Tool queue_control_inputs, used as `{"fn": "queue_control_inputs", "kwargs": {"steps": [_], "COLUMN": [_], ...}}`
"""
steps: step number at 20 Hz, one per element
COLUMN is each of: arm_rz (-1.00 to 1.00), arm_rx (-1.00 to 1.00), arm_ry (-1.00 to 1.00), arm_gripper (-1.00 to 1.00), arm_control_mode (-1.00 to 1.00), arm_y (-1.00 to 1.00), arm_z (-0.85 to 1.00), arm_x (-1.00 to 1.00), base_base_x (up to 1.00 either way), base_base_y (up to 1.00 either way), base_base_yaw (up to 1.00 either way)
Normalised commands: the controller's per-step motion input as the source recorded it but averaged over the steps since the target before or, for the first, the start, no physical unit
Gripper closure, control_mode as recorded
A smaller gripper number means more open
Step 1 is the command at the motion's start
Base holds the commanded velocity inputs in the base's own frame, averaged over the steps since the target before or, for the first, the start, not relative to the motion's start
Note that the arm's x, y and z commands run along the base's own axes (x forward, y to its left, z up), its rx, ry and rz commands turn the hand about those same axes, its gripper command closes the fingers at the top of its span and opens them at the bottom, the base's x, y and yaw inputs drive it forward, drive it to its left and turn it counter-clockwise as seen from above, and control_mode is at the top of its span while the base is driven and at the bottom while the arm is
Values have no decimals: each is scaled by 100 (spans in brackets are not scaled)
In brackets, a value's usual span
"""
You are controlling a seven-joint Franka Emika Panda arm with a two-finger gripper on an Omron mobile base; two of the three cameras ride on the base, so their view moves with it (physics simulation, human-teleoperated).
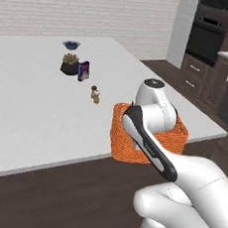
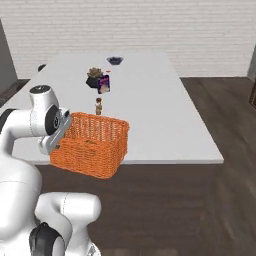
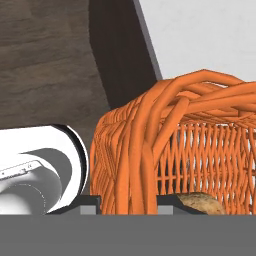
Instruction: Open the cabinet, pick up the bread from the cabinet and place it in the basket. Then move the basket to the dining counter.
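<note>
The orange woven basket (image 1: 128, 142) (image 2: 95, 145) hangs at the near edge of the white dining counter (image 1: 37, 108) (image 2: 150, 110), partly over the top and partly out past the edge. My gripper (image 2: 62, 137) (image 3: 127, 202) is shut on the basket's near wall (image 3: 200, 140), and the rim's thick strands run between the fingertips. The bread (image 3: 200, 204), a brown round lump, lies on the basket's floor behind the mesh. My arm hides the gripper in the left base view. I cannot tell whether the basket touches the counter.
On the counter beyond the basket stand a small brown bottle (image 1: 94, 94), a purple box (image 1: 83, 71), a dark plant pot (image 1: 70, 65) and a dark bowl (image 1: 71, 44). Dark ovens and cabinets (image 1: 209, 31) line the right side. Dark wood floor surrounds the counter.
</note>
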Motion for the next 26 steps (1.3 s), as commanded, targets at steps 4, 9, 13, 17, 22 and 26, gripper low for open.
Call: {"fn": "queue_control_inputs", "kwargs": {"steps": [4,9,13,17,22,26], "arm_rz": [0,0,0,0,0,1], "arm_rx": [0,0,0,0,0,0], "arm_ry": [0,0,0,0,0,0], "arm_gripper": [100,100,100,100,100,100], "arm_control_mode": [100,100,100,100,100,-100], "arm_y": [0,0,0,0,0,0], "arm_z": [0,0,0,0,0,0], "arm_x": [0,0,0,0,0,25], "base_base_x": [34,31,50,56,28,1], "base_base_y": [56,34,9,1,0,0], "base_base_yaw": [42,31,21,12,2,0]}}
